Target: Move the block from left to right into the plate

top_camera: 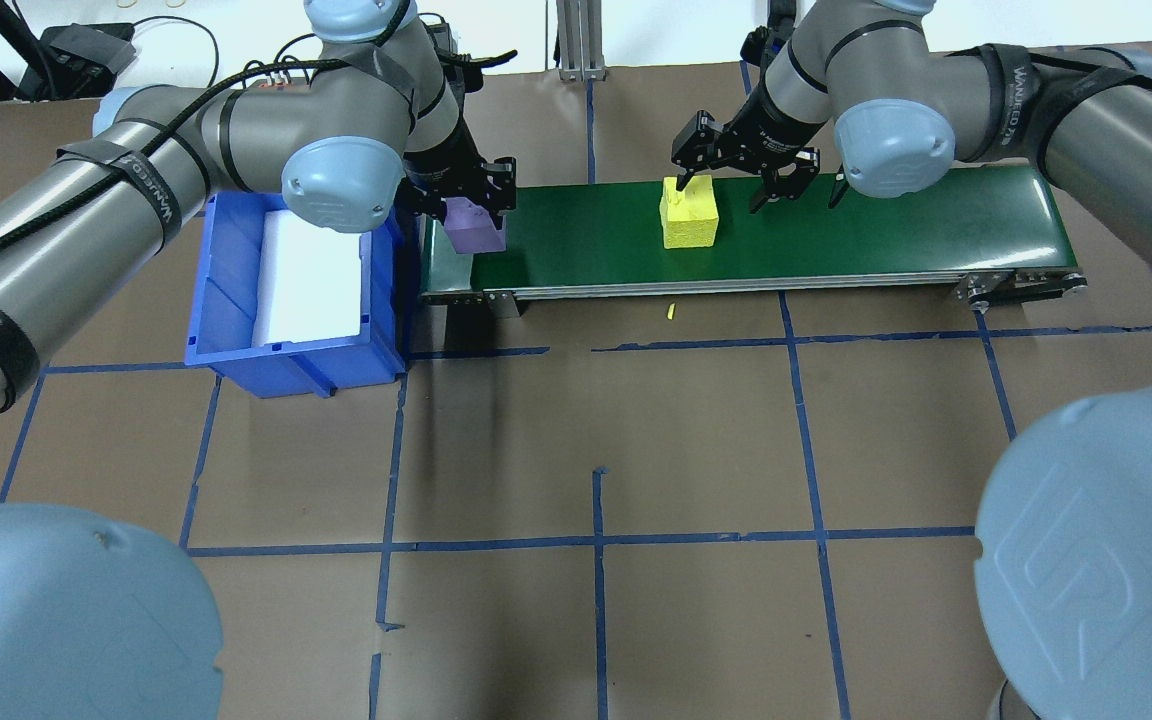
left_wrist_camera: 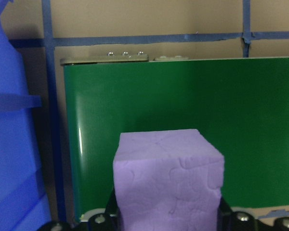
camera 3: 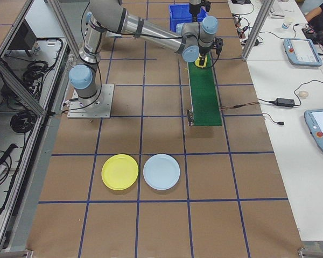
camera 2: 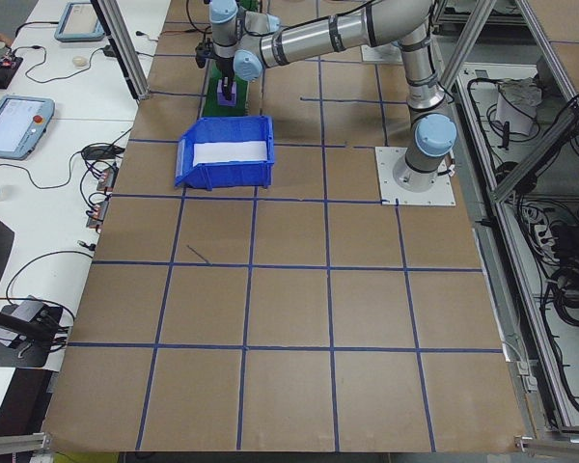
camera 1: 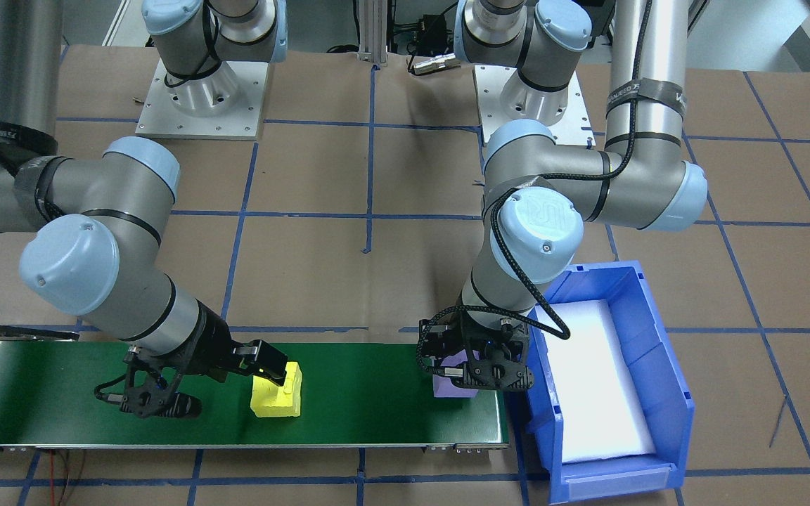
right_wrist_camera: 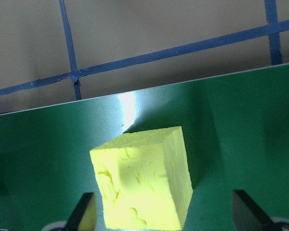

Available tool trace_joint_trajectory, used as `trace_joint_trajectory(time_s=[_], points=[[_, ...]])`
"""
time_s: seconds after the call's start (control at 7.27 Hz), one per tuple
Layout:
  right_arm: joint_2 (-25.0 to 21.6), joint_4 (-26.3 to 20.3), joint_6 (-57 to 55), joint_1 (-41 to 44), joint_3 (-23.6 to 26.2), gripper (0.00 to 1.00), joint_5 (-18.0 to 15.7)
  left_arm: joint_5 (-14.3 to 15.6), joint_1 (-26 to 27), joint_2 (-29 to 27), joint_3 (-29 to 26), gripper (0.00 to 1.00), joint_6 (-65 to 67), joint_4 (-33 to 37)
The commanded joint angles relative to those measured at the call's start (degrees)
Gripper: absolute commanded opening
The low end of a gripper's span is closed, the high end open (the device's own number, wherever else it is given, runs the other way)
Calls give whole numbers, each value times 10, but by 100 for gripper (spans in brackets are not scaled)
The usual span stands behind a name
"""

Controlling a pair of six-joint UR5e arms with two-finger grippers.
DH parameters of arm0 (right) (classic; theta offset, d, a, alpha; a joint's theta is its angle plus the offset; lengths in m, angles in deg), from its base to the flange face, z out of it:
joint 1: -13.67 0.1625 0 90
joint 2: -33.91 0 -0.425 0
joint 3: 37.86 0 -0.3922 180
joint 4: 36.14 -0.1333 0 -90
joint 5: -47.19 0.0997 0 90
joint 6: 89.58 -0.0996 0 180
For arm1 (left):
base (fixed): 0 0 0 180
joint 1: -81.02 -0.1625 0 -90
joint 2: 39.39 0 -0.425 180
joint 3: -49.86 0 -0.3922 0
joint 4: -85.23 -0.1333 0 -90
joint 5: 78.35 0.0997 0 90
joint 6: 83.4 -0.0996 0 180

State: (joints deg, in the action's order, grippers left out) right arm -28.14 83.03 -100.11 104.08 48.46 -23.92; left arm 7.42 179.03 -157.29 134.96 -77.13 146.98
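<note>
A purple foam block [left_wrist_camera: 166,183] sits between the fingers of my left gripper [top_camera: 471,205], which is shut on it over the end of the green conveyor belt [top_camera: 886,230] beside the blue bin. A yellow foam block [top_camera: 688,215] rests on the belt further along. My right gripper [top_camera: 726,188] is open around it, one finger [right_wrist_camera: 84,214] close against the block and the other finger [right_wrist_camera: 245,211] well clear. The yellow plate [camera 3: 120,172] lies on the table far from the belt and shows only in the exterior right view.
The blue bin [camera 1: 609,379] with a white foam liner stands against the belt's end under my left arm. A pale blue plate [camera 3: 161,172] lies next to the yellow one. Brown table paper with blue tape lines surrounds the conveyor.
</note>
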Motion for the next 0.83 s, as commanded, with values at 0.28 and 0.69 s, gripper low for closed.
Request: trace_joint_trajectory(time_s=[0.28, 0.69], points=[[2, 22, 0, 0, 34, 100, 0, 37, 1, -21, 0, 27, 3, -7], [4, 26, 59, -1, 42, 10, -62, 37, 1, -33, -6, 48, 5, -21]])
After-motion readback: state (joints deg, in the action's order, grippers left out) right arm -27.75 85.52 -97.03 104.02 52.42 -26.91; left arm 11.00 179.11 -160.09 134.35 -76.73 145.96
